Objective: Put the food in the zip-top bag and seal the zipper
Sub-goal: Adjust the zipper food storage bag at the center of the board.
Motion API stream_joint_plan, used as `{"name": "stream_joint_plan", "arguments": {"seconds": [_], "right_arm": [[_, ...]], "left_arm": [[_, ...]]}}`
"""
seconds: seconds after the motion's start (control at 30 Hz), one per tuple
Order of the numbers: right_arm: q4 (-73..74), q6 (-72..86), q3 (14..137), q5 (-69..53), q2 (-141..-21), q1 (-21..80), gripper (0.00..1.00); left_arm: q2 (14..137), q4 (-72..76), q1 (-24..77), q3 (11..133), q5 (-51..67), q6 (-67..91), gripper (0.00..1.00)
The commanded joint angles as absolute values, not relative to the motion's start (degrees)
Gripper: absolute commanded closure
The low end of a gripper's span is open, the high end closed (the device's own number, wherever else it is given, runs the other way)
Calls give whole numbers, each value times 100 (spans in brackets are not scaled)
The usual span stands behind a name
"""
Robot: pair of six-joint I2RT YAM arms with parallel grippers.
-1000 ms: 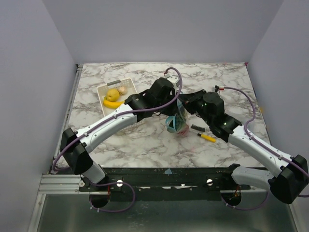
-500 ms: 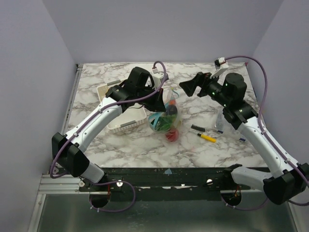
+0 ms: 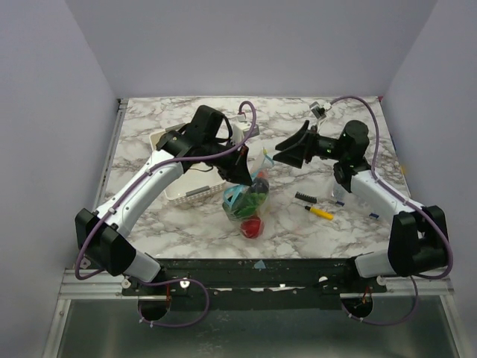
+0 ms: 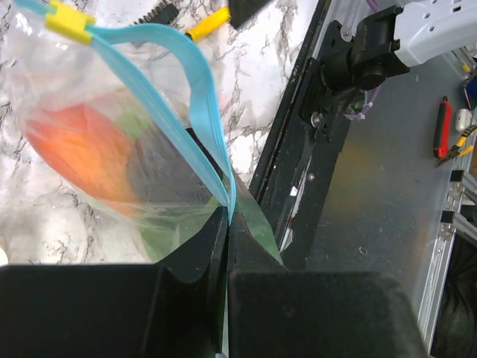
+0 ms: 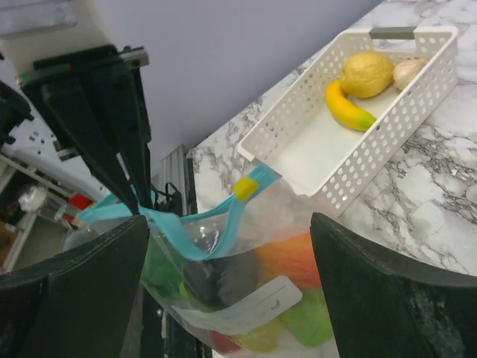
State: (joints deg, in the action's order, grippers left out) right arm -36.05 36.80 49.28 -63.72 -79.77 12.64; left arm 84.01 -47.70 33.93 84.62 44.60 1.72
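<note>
Your left hand is closed on the zipper partway along. The zip-top bag therefore hangs from it over the middle of the worktop, mouth upward, and the food inside cannot fall out. Your right hand is open, just right of the bag and facing the strip. I judge it is placed there to take the yellow slider. A banana and a lemon lie in the white basket at far left, not bagged.
</note>
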Motion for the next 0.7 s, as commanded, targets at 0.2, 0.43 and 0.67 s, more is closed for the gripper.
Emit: {"name": "stream_joint_plan", "arguments": {"seconds": [0.2, 0.43, 0.67], "right_arm": [[-3769, 2846, 4842, -6644, -7765, 1445, 7], [-8544, 5578, 3966, -7415, -8248, 1342, 7], [-9123, 5590, 3566, -7169, -8562, 1342, 6]], "left_arm": [[8511, -4978, 3354, 8754, 5265, -334, 100], [8631, -5267, 3329, 8891, 5240, -658, 100], [8576, -5275, 3324, 8800, 5229, -782, 100]]}}
